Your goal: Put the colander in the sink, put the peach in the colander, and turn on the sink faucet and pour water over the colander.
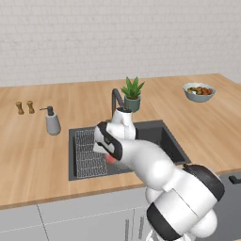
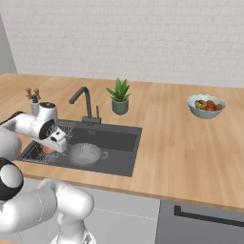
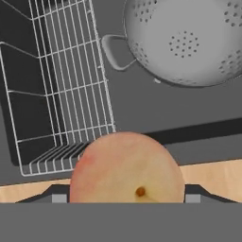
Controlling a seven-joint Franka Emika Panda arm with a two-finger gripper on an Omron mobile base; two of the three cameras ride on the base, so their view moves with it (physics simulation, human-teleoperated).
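My gripper is shut on the peach, an orange-red fruit with a paler patch, gripped between the two dark fingertips. It hangs over the front edge of the dark grey sink, beside the wire rack. The peach shows just under the hand in the right base view. The silver perforated colander sits upright on the sink floor, to the right of the hand; in the hand view the colander lies ahead with one loop handle toward the wire rack. The sink faucet stands behind the basin.
A wire rack fills the sink's left side. A grey soap pump and two small shakers stand left of the sink. A potted plant is behind it, and a fruit bowl sits far right on the wooden counter.
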